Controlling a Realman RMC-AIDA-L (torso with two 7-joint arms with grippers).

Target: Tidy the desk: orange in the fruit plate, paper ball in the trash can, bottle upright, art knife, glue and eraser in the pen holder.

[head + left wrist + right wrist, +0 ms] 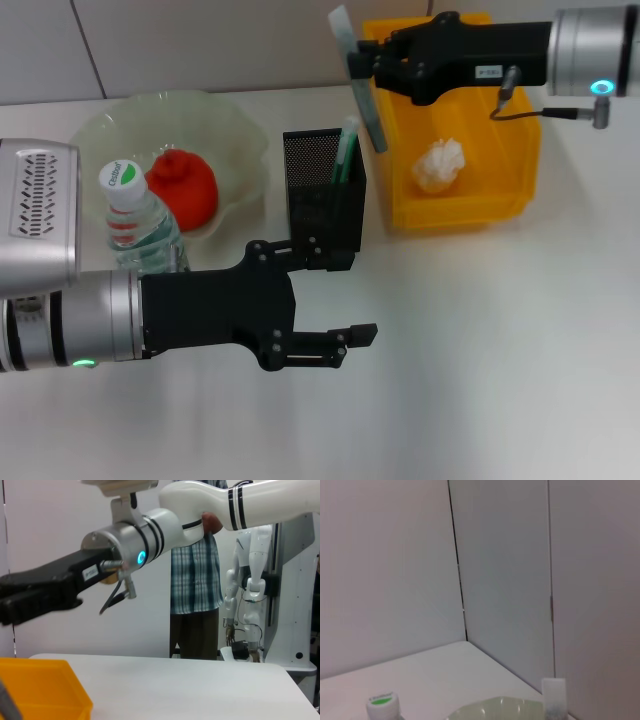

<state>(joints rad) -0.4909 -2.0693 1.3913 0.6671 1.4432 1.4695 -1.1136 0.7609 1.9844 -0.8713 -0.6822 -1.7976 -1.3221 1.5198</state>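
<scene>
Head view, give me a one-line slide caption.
Right gripper holds the art knife above the pen holder; left gripper hovers open nearby.

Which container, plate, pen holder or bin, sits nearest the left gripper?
The black mesh pen holder: the left gripper is just in front of it, while the fruit plate and yellow bin lie off to either side.

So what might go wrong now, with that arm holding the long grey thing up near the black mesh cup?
The right pincer grips the art knife tilted, above and beside the pen holder. Lowered at that slant, it could catch the rim or fall outside, perhaps into the yellow trash can. The holder already has a green-tipped stick in it, which could get in the way. The left pincer sits open right in front of the holder, so it could nudge it.
</scene>
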